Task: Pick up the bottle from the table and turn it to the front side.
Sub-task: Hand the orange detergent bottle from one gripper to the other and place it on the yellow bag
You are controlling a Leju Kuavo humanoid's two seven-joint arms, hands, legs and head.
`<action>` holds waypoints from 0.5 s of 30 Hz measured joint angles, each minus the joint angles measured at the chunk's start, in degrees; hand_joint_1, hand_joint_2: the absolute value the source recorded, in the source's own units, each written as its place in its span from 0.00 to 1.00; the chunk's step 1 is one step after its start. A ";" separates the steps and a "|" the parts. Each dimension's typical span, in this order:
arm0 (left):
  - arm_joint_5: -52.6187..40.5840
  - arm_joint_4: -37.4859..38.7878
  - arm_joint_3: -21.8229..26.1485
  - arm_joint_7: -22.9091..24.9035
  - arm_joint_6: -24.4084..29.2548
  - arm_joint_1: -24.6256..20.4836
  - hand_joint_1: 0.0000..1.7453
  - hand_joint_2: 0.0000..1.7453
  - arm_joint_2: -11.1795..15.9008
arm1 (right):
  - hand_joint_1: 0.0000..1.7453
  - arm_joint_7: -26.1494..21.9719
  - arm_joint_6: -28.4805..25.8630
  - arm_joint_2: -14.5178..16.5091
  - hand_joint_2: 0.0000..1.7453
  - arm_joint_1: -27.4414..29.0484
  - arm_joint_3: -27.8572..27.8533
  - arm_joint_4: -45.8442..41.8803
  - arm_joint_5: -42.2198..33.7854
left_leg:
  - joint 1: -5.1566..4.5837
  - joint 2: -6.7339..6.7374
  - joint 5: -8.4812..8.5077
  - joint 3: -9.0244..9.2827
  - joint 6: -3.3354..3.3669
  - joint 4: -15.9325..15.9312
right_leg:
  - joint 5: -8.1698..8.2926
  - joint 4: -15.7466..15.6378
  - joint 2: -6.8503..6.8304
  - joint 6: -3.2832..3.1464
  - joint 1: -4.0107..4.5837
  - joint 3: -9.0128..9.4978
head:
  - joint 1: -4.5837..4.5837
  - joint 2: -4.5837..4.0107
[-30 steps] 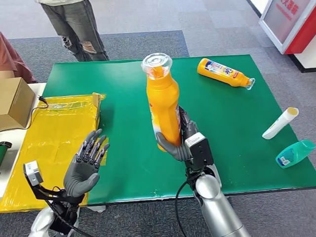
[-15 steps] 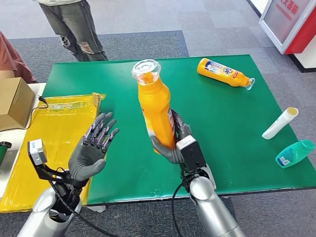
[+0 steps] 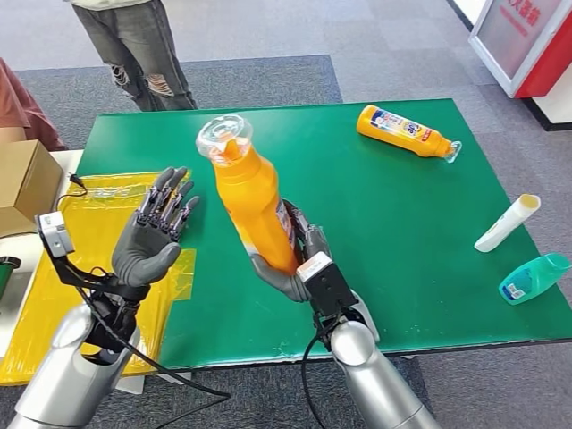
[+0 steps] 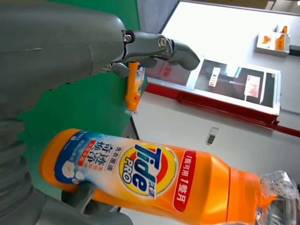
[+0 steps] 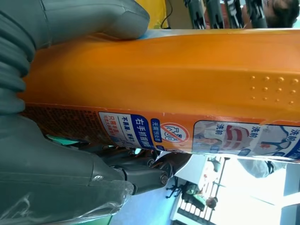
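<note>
Right hand (image 3: pixel 297 261) at lower center of the head view grips the orange bottle (image 3: pixel 253 201) near its base, thumb under it, fingers wrapped round the far side. Bottle is lifted off the green table (image 3: pixel 418 223), tilted with its clear cap (image 3: pixel 223 138) toward the upper left of the frame. Left wrist view shows the bottle's front label (image 4: pixel 146 169) facing that camera; right wrist view shows the back label (image 5: pixel 198 133) and the thumb (image 5: pixel 95 16) pressed on the bottle body. Left hand (image 3: pixel 152 234) at center left is raised, empty, fingers spread apart, palm turned toward the bottle, not touching it. Second orange bottle (image 3: pixel 407 131) lies flat at upper right of the table. White tube (image 3: pixel 507 222) and teal bottle (image 3: pixel 534 277) lie at the right edge. Yellow sheet (image 3: pixel 95 259) at left, cardboard box (image 3: pixel 26 183) beside it. Person's legs (image 3: pixel 138 54) at top left.
</note>
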 joint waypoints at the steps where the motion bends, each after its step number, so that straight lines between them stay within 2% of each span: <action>1: 0.05 0.37 -0.03 0.22 0.07 -0.43 0.00 1.00 -0.10 | 1.00 0.04 0.01 0.01 1.00 -0.14 0.22 0.03 -0.15 | 0.00 0.00 0.00 0.00 0.00 0.00 | 0.00 0.00 0.00 0.00 0.00 0.00 | 0.01 0.00; 9: 0.38 2.29 -1.36 2.06 0.80 -4.16 0.00 1.00 -1.58 | 1.00 0.10 -0.09 0.11 1.00 -1.06 1.70 0.19 -1.34 | 0.00 0.00 0.00 0.00 0.00 0.00 | 0.00 0.00 0.00 0.00 0.00 -0.01 | 0.01 0.00; 15: 0.16 3.27 -5.11 3.79 2.16 -7.75 0.00 1.00 -3.37 | 1.00 0.11 -0.39 0.26 1.00 -2.34 2.68 1.08 -1.93 | 0.00 0.00 0.01 -0.04 0.01 0.00 | 0.02 0.00 0.00 0.01 -0.01 -0.03 | 0.01 0.00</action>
